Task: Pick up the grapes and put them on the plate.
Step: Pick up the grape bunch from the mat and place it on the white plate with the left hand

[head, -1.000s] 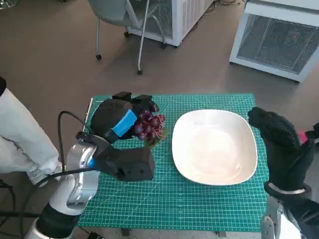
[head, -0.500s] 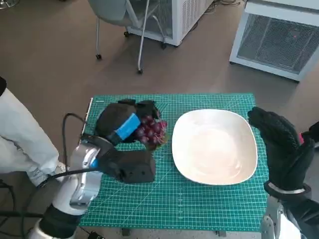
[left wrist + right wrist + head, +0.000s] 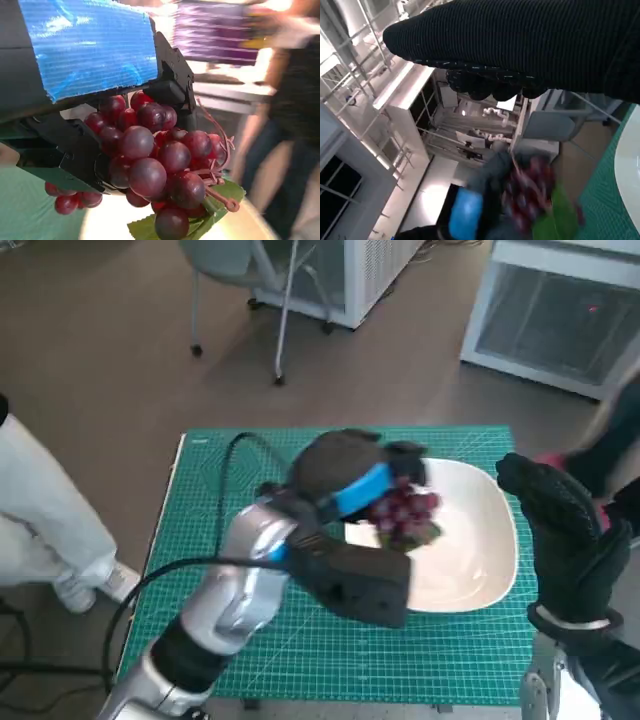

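Head view shows the left hand (image 3: 345, 468) grasping the grapes (image 3: 404, 510) and holding them in the air above the left part of the white plate (image 3: 490, 540). The bunch hangs from under the hand's blue-taped back, dark red berries with a green leaf at the lower edge. The plate lies on the green cutting mat (image 3: 240, 630) that covers the desk, on its right half. The right hand (image 3: 560, 530), in its black glove, stands upright just beside the plate's right rim; it holds nothing, and its fingers seem loosely extended, though from this angle how far apart they are is hard to judge.

Left wrist view brings the bunch close: the black fingers (image 3: 65, 150) wrap the grapes (image 3: 150, 160) from one side, with the blue tape above them. A reddish plastic stem and a green leaf (image 3: 210, 210) stick out past the berries, and the pale surface of the plate (image 3: 110, 225) shows beyond them. A blurred person stands in the background.

Right wrist view has the glove (image 3: 530, 45) across its top; past it the grapes (image 3: 530, 195) and the taped left hand (image 3: 465, 210) appear blurred, near the plate's rim (image 3: 627, 155).

On the floor beyond the desk stand a chair (image 3: 240, 280) on castors and white cabinets (image 3: 560, 310).
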Motion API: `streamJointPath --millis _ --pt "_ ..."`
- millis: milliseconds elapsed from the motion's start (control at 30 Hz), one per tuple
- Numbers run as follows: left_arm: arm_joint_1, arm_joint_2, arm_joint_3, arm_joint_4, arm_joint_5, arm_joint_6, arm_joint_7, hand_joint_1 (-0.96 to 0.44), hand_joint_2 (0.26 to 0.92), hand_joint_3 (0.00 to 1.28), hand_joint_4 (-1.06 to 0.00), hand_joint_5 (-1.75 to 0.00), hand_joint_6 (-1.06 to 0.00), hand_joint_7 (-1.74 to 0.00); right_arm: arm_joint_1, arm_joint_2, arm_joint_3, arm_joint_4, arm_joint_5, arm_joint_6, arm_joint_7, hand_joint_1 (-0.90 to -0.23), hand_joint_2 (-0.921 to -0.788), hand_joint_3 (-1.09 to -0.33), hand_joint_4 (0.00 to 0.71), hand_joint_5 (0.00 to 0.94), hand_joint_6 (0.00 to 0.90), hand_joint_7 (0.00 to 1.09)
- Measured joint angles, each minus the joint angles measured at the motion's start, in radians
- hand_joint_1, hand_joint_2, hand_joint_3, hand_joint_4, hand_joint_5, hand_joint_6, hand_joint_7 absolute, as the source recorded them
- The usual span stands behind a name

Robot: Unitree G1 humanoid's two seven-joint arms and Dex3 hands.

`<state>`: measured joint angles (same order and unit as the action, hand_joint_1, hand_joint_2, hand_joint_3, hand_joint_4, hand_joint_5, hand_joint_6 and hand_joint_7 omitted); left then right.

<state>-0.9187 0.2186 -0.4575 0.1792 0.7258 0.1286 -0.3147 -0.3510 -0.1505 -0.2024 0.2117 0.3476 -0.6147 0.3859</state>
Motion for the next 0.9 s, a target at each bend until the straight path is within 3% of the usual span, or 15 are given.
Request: streamJointPath --millis 167,233,367,433,533,733,900 --pt "-0.063 -0.040 -0.019 0.128 -0.001 -0.055 0.030 0.00 0.913 0.07 -0.67 -1.32 -0.69 -0.98 0.019 -0.004 -0.014 -0.018 0.002 0.000 0.000 -0.494 -0.921 -0.528 0.483 0.001 0.201 0.57" --pt "-0.082 -0.058 -0.025 0.177 -0.002 -0.071 0.037 0.00 0.857 0.19 -0.64 -1.38 -0.68 -1.00 0.025 -0.005 -0.020 -0.022 0.003 0.000 0.000 -0.491 -0.921 -0.528 0.482 0.000 0.201 0.57" --pt "-0.114 -0.091 -0.036 0.265 -0.007 -0.099 0.046 0.00 0.650 0.61 -0.59 -1.52 -0.63 -1.15 0.033 -0.004 -0.028 -0.030 0.003 0.000 -0.001 -0.486 -0.921 -0.528 0.481 0.000 0.201 0.57" --pt "-0.128 -0.106 -0.039 0.302 -0.012 -0.111 0.048 0.00 0.627 0.66 -0.58 -1.53 -0.61 -1.17 0.036 -0.004 -0.031 -0.035 0.003 0.000 -0.004 -0.485 -0.921 -0.528 0.481 0.000 0.200 0.57" --pt "-0.150 -0.123 -0.040 0.352 -0.020 -0.128 0.052 0.00 0.674 0.58 -0.58 -1.52 -0.61 -1.12 0.040 -0.004 -0.034 -0.042 0.003 -0.001 -0.010 -0.482 -0.921 -0.530 0.479 0.000 0.200 0.57" --pt "-0.191 -0.148 -0.041 0.428 -0.024 -0.143 0.057 0.00 0.868 0.27 -0.55 -1.50 -0.57 -1.07 0.048 -0.002 -0.036 -0.053 0.001 -0.001 -0.026 -0.482 -0.921 -0.531 0.475 0.000 0.199 0.57" --pt "-0.208 -0.154 -0.041 0.458 -0.025 -0.149 0.060 0.00 0.912 0.22 -0.50 -1.54 -0.54 -1.09 0.057 0.000 -0.036 -0.061 0.000 -0.001 -0.039 -0.483 -0.921 -0.531 0.473 0.000 0.198 0.57"
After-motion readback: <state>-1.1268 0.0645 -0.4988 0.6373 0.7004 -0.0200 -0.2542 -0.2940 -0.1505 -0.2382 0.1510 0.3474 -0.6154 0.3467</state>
